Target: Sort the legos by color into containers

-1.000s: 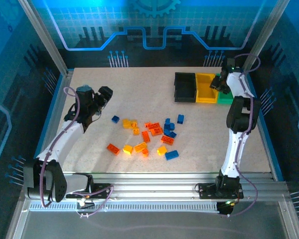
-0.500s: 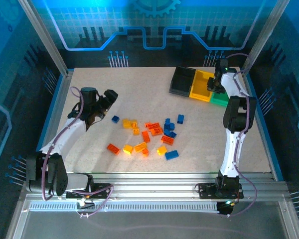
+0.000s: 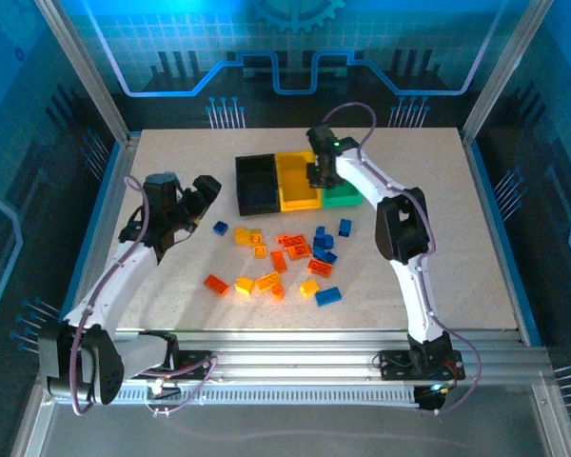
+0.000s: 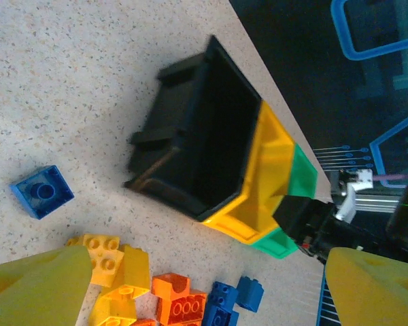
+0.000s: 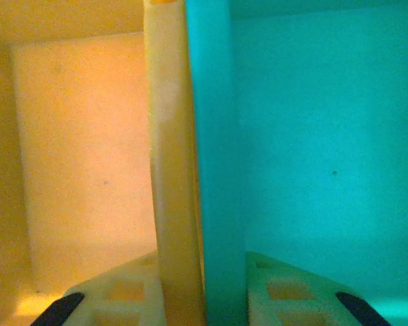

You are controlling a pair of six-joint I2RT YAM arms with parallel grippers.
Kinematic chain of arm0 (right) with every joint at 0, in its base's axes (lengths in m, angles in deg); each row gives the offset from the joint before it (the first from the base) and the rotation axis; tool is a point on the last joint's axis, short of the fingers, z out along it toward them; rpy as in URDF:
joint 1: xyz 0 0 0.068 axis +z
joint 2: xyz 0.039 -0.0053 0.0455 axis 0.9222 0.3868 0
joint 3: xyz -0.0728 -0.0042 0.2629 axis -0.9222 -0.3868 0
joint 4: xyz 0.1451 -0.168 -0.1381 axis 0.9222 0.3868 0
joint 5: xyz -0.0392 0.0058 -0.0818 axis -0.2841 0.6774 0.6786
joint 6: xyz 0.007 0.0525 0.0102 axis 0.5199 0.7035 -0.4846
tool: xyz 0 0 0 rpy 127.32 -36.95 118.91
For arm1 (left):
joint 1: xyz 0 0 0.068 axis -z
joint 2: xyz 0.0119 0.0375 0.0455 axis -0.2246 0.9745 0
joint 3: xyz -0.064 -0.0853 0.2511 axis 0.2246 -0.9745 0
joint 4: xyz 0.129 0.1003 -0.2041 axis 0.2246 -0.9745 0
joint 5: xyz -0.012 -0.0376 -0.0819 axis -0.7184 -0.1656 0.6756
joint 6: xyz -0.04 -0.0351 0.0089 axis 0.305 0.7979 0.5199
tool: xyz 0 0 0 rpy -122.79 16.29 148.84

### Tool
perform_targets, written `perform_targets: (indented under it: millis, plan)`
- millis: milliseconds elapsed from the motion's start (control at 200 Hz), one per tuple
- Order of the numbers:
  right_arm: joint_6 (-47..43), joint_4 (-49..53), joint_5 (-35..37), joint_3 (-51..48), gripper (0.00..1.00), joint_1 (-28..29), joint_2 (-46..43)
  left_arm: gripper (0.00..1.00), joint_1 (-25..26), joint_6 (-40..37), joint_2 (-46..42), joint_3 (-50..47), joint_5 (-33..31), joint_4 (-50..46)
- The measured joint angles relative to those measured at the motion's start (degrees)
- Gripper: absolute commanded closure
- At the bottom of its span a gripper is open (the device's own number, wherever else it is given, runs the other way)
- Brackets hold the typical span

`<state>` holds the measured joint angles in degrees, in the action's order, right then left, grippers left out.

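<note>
so, right pincer (image 5: pixel 202 302) astride containers (image 3: pixel 300 202)

I observe identical construction on the left arm (image 3: pixel 114 274) and right arm (image 3: pixel 421 305): white link shells, black joint housings, black base blocks. One purple cable loops along each arm. The left gripper (image 3: pixel 206 190) is black; its fingers (image 4: pixel 37 288) appear yellow on the wrist camera. The right gripper (image 3: pixel 316 175) has pale fingers (image 5: pixel 285 293) with recessed pockets and dark tips.

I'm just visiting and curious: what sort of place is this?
Probably a robot test cell: two arms bolted to a framed table, a printed blue backdrop, legos and bins set out.
</note>
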<state>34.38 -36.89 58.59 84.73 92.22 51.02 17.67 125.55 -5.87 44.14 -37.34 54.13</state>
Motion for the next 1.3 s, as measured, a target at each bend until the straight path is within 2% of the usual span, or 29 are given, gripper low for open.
perform_targets:
  millis: [165,430,715,1021,1131,1171,1301]
  plan:
    - [2.78,0.74,1.99,-0.24,1.0,2.8,0.04,0.09,0.0,-0.02,-1.29,-1.14,0.0,-1.14]
    - [8.7,-2.82,4.57,-11.52,1.0,4.37,-6.67,0.09,0.0,0.0,-1.33,-2.82,0.07,-1.6]
    - [8.87,-3.39,4.7,-12.22,1.0,4.57,-7.04,0.09,0.0,0.0,-0.44,-2.82,0.35,-1.57]
    - [8.85,-5.07,4.68,-17.53,1.0,4.98,-10.34,0.08,0.0,0.0,-0.17,-2.82,0.7,-1.6]
    - [8.68,-5.05,4.61,-17.53,0.81,4.98,-10.36,0.07,0.0,0.0,-0.17,-2.82,0.85,-1.6]
    - [8.66,-5.07,4.61,-17.53,0.73,4.98,-10.38,0.01,0.04,-0.02,-0.17,-2.82,0.9,-1.6]
    - [7.32,-5.22,4.46,-17.7,0.52,4.98,-10.51,0.01,0.11,0.0,-0.15,-2.82,1.09,-1.6]
